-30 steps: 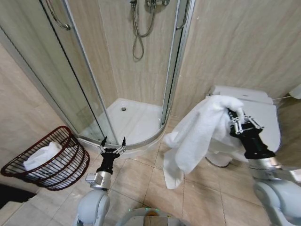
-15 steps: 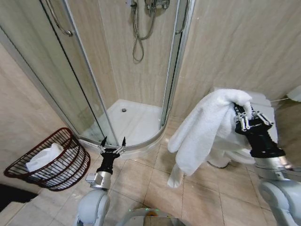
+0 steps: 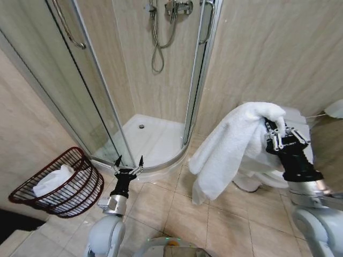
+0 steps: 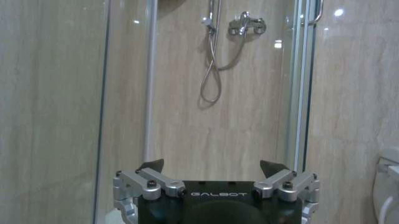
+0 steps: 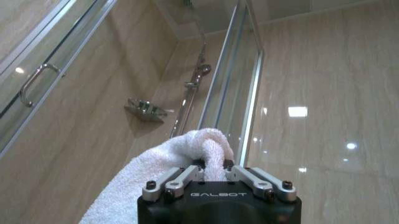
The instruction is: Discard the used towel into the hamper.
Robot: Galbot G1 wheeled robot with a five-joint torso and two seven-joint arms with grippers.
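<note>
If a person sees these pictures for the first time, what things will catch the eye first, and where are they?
First the big white towel, hanging in the air from the right gripper, which is shut on it in front of the white toilet. Next the dark red-brown hamper on the floor at the far left, with a white cloth already inside. The left gripper waits open, low, before the glass shower cabin.

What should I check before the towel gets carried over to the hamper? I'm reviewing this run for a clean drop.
1. Grip: right gripper shut on the white towel, a fold pinched between its fingers: ok.
2. Towel off the floor: its lower edge hangs above the tiles: ok.
3. Hamper upright, rim open: ok.
4. Room inside: one white cloth lies in it, space left: ok.
5. Left gripper open, low by the shower base, between towel and hamper: cannot tell if clear.
</note>
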